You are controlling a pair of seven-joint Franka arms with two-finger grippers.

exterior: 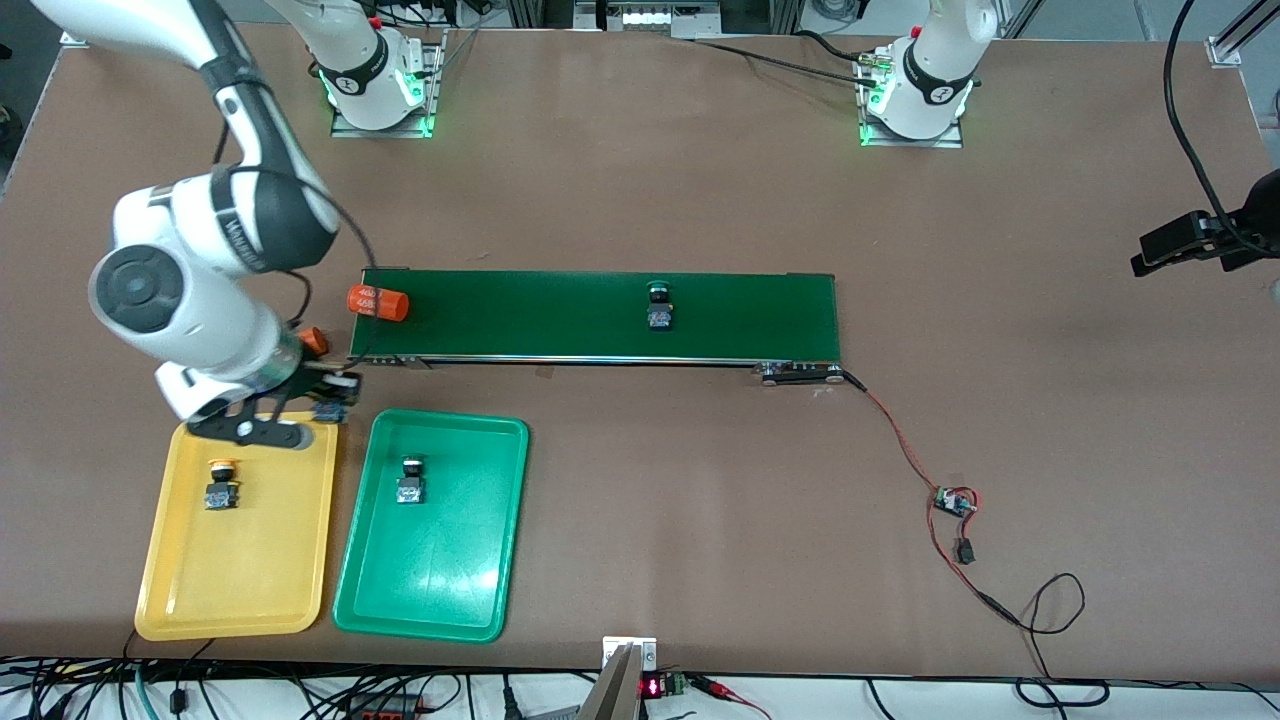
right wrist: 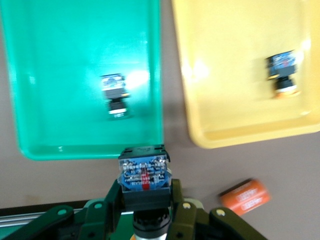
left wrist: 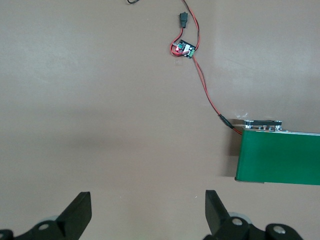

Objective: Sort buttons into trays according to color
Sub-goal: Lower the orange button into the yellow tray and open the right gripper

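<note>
I've got the right gripper [right wrist: 146, 200] clamped on a button [right wrist: 143, 174], over the gap between the green tray [exterior: 350, 560] and the yellow tray [exterior: 160, 590]. Cap colour's hidden. Left gripper [left wrist: 147, 212] open, waiting.

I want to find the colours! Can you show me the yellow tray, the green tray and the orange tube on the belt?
yellow tray [exterior: 240, 590], front view, bare floor.
green tray [exterior: 440, 570], front view, bare floor.
orange tube [exterior: 378, 303], front view, its side.

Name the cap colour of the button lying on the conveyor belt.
Green, on the button; front view.
</note>
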